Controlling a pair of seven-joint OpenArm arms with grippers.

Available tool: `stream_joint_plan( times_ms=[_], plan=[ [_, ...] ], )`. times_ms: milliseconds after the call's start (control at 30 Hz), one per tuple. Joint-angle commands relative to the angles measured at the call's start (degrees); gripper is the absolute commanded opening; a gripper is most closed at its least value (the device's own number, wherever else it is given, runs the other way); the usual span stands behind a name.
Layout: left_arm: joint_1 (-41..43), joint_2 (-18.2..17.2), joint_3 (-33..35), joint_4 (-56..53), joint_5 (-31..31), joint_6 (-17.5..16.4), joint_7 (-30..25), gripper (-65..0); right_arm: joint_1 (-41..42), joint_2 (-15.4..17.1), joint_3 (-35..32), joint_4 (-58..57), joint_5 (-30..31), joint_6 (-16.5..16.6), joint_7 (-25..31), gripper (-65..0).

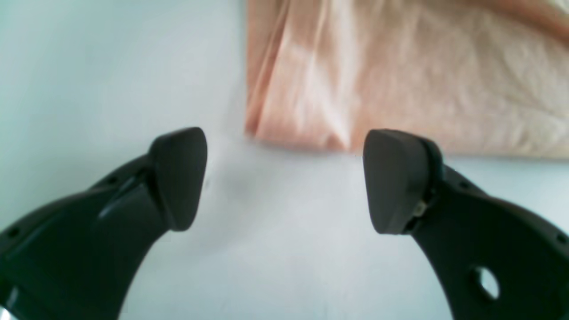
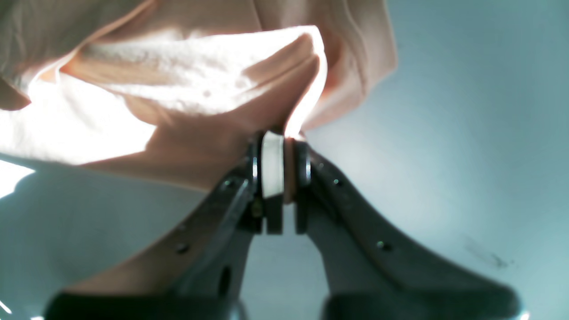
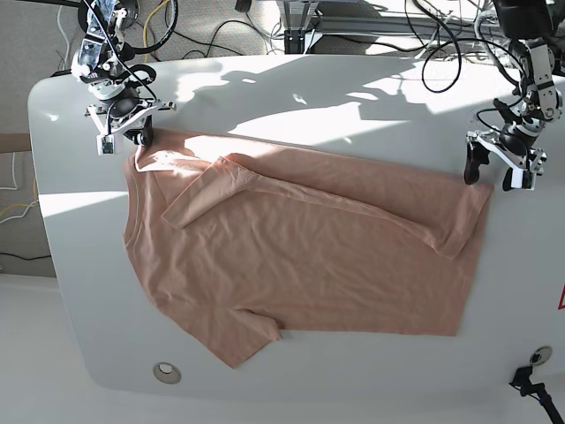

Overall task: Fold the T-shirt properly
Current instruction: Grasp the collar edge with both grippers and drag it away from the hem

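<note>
Left wrist view shows the left gripper (image 1: 284, 178) with its jaws spread wide and nothing between them; only bare white table (image 1: 111, 66) shows in the gap. Its dark fingertips (image 1: 180, 178) hang just short of the T-shirt (image 1: 400, 75), whose near corner lies just beyond the gap, apart from both pads. That corner is soft and blurred, so its folds are hard to read, and the cloth runs off the top and right of the frame.

Seen from the right wrist, the right gripper (image 2: 280, 169) has its jaws pressed together, pinching a fold of the T-shirt (image 2: 186, 89). The cloth rises from the pinch and billows up, bright with glare, so its weave cannot be made out. No part of the left finger is covered by draped cloth.

From the base camera, the T-shirt (image 3: 300, 256) lies spread across the middle of the white table (image 3: 291, 88), wrinkled, with one sleeve folded over the body. The right gripper (image 3: 132, 132) sits at the shirt's far left corner, the left gripper (image 3: 494, 168) just off its far right corner. Both are small here, and their jaws are too small to judge.
</note>
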Motion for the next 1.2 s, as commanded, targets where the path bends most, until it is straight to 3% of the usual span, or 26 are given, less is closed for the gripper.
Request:
stream_joint_plan(
  times_ms=[0, 233, 300, 467, 600, 633, 867, 1167],
  plan=[
    [-1.42, -1.60, -0.35, -1.15, -1.03, 0.12, -1.75, -13.1, -0.25, 0.44, 0.10, 0.22, -0.96, -0.30, -1.97, -65.0],
    [-8.10, -1.51, 3.78, -8.63, -0.85, 0.03, -1.75, -13.2, -0.25, 0.44, 0.01, 0.22, -0.96, -0.30, -1.97, -65.0],
    [-8.90, -1.42, 5.18, -10.38, -0.85, 0.03, -1.75, -17.3, -0.25, 0.44, 0.01, 0.22, -0.96, -0.30, -1.97, -65.0],
    [-9.95, -1.33, 6.41, -11.62, -0.85, 0.12, -1.75, -39.3, -0.25, 0.44, 0.01, 0.22, -0.96, -0.30, -1.97, -65.0],
    [-9.86, -1.33, 6.41, -11.62, -0.85, 0.12, -1.75, -62.8, 0.01, 0.44, 0.01, 0.22, -0.96, -0.38, -1.97, -65.0],
    [-9.86, -1.33, 6.41, -11.62, -0.85, 0.12, -1.75, -65.0, 0.28, 0.35, 0.01, 0.22, -0.87, -0.38, -1.97, -65.0],
    [-8.90, -1.33, 6.24, -11.26, -0.85, 0.12, -1.75, -65.0, 0.54, 0.35, 0.01, 0.22, -0.87, -0.38, -1.97, -65.0],
    [2.18, -1.33, 6.24, -5.11, -1.03, 0.30, -1.67, -65.0, -2.71, -1.23, 0.45, 1.18, -1.40, -0.38, -1.97, -65.0]
  ],
)
